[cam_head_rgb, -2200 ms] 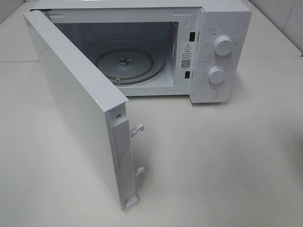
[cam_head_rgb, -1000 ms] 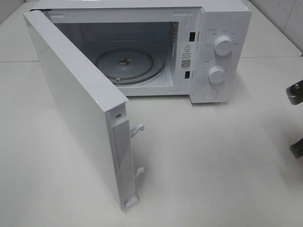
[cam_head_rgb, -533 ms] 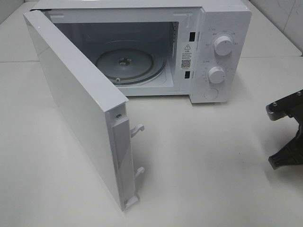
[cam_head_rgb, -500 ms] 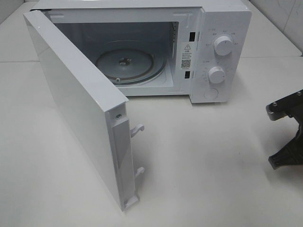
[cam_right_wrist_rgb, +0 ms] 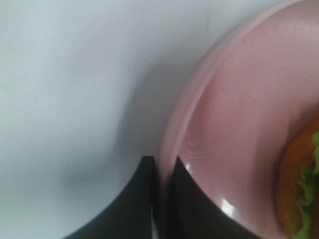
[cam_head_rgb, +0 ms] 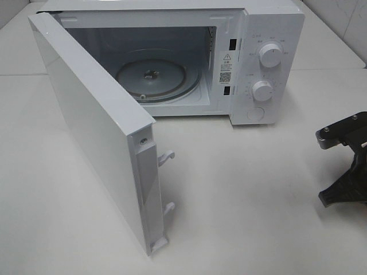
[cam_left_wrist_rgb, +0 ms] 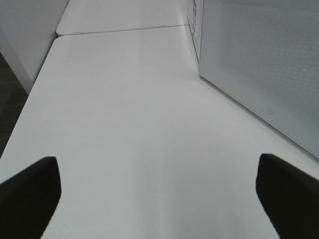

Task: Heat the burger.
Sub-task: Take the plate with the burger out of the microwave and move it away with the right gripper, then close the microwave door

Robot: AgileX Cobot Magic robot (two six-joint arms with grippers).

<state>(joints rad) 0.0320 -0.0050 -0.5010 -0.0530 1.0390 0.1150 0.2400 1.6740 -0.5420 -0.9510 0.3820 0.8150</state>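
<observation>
In the right wrist view my right gripper point(cam_right_wrist_rgb: 160, 191) is shut on the rim of a round pink plate point(cam_right_wrist_rgb: 234, 114). The burger point(cam_right_wrist_rgb: 299, 189) lies on that plate; only an edge of golden-brown bun and green lettuce shows. In the exterior high view only black parts of my right arm point(cam_head_rgb: 344, 134) show at the right edge, and the plate and burger are out of frame. The white microwave point(cam_head_rgb: 269, 34) stands at the back with its door point(cam_head_rgb: 92, 126) swung wide open and the glass turntable point(cam_head_rgb: 152, 74) bare. My left gripper point(cam_left_wrist_rgb: 159, 199) is open and empty over the table.
The open door juts forward on the left, with two latch hooks point(cam_head_rgb: 166, 156) on its free edge. The microwave's control knobs point(cam_head_rgb: 269, 55) face front right. In the left wrist view a white perforated panel point(cam_left_wrist_rgb: 259, 64) stands close by and the table's edge point(cam_left_wrist_rgb: 30, 94) is near.
My right arm has come into the exterior high view from the right edge and moved leftward. The microwave and its door have not moved.
</observation>
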